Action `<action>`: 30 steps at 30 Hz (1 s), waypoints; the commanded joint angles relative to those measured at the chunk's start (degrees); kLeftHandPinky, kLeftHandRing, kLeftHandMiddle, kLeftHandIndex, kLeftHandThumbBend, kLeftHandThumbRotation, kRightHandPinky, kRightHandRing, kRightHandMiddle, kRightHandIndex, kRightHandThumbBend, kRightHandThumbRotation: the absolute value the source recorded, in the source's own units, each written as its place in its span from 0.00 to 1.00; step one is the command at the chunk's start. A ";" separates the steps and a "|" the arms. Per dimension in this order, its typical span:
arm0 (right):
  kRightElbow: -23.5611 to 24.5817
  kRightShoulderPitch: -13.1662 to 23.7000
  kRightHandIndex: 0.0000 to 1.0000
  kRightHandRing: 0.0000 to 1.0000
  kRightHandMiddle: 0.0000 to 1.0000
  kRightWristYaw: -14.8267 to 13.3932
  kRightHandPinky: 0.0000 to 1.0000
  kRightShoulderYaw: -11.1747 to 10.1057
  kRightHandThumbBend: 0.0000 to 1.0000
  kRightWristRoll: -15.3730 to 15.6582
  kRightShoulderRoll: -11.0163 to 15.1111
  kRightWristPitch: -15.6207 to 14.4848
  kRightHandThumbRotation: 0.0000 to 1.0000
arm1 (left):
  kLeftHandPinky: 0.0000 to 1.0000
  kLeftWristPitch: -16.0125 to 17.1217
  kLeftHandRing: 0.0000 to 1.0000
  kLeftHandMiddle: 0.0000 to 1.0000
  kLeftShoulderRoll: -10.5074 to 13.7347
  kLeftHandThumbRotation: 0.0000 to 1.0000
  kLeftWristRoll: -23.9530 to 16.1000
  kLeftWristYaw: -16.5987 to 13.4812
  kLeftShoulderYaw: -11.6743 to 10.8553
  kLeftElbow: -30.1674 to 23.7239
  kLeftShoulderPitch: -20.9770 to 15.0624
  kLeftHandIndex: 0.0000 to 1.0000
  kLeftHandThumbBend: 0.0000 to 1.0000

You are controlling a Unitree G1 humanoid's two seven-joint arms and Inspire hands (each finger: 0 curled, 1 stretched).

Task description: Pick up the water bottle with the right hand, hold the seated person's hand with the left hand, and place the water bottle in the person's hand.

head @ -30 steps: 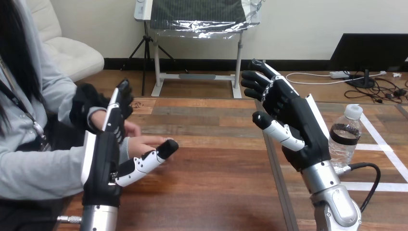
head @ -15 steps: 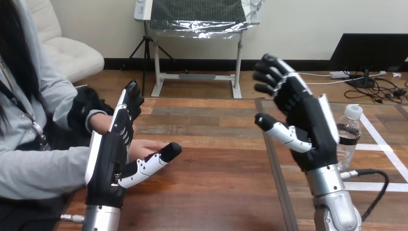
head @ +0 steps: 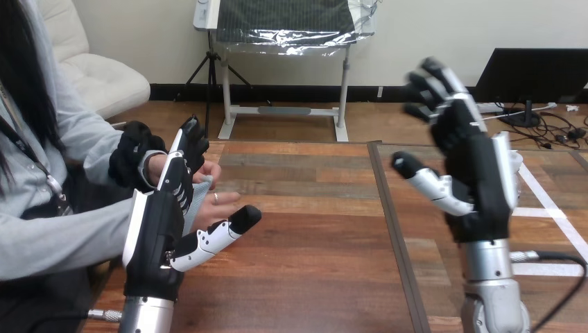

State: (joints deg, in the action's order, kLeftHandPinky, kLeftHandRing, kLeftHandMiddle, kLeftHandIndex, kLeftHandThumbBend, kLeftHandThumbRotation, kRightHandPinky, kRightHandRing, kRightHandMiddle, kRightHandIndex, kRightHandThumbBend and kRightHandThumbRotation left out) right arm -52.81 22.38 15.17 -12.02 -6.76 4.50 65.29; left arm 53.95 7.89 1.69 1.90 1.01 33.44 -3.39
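With my left hand (head: 156,229) released beside the person's hand (head: 220,199) at centre left and my right hand (head: 477,173) raised open at right, reaching blind could topple the water bottle, hidden from me.

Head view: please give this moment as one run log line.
left hand: open, upright beside the person's hand, not curled round it | right hand: open, raised above the table, holding nothing | stage: before any grasp

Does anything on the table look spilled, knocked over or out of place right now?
Nothing stands out. The brown wooden table shows no spill or damage. The robot's left hand is open beside the person's hand, and its right hand is raised open above the table's right part.
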 commanded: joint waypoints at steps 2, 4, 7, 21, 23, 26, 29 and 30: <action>-1.55 3.33 0.90 0.86 0.87 -5.13 0.84 -2.17 1.00 1.66 1.66 2.15 0.52 | 0.95 -0.16 0.94 0.96 -0.81 0.46 0.56 0.80 -0.87 -1.10 -1.91 0.96 1.00; -1.84 3.47 0.91 0.87 0.88 -6.13 0.87 -2.29 1.00 1.85 1.87 2.07 0.52 | 0.95 -0.25 0.94 0.96 -0.89 0.47 0.60 0.91 -0.95 -1.12 -1.90 0.95 1.00; -2.58 3.84 0.92 0.88 0.89 -6.79 0.89 -2.62 1.00 1.02 2.17 1.66 0.52 | 0.96 -0.38 0.94 0.96 -1.01 0.47 0.34 0.81 -1.10 -1.16 -1.88 0.95 1.00; -6.61 5.48 0.97 0.94 0.92 -7.80 0.96 -4.07 1.00 -1.22 4.15 0.78 0.49 | 0.97 -0.30 0.94 0.95 -1.44 0.48 1.15 2.29 -1.80 -0.77 -1.94 0.95 1.00; -7.06 5.70 0.98 0.94 0.93 -7.79 0.97 -4.39 1.00 -1.68 4.26 0.21 0.48 | 0.97 -0.46 0.94 0.95 -1.53 0.48 1.24 2.54 -1.99 -0.88 -1.92 0.95 1.00; -7.63 5.96 0.98 0.96 0.94 -8.10 0.98 -4.71 1.00 -1.95 4.56 -0.56 0.47 | 0.97 -0.67 0.94 0.95 -1.66 0.48 1.30 2.82 -2.23 -1.03 -1.91 0.95 1.00; -8.24 6.22 0.98 0.97 0.94 -8.59 0.99 -4.92 1.00 -1.94 4.96 -1.10 0.47 | 0.97 -0.70 0.94 0.95 -1.74 0.49 1.36 3.06 -2.43 -1.05 -1.94 0.95 1.00; -8.44 6.32 0.98 0.97 0.95 -8.74 0.99 -4.99 1.00 -1.91 5.07 -1.21 0.47 | 0.97 -0.67 0.94 0.95 -1.73 0.49 1.40 3.16 -2.48 -1.03 -1.94 0.95 1.00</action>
State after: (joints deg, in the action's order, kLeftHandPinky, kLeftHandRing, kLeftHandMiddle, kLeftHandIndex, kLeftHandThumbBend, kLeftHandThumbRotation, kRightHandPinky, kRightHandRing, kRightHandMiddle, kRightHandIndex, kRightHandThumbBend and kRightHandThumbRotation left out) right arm -60.55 22.97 6.94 -16.49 -8.42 8.38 64.76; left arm 53.24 6.39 2.22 4.57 -0.77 33.44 -3.29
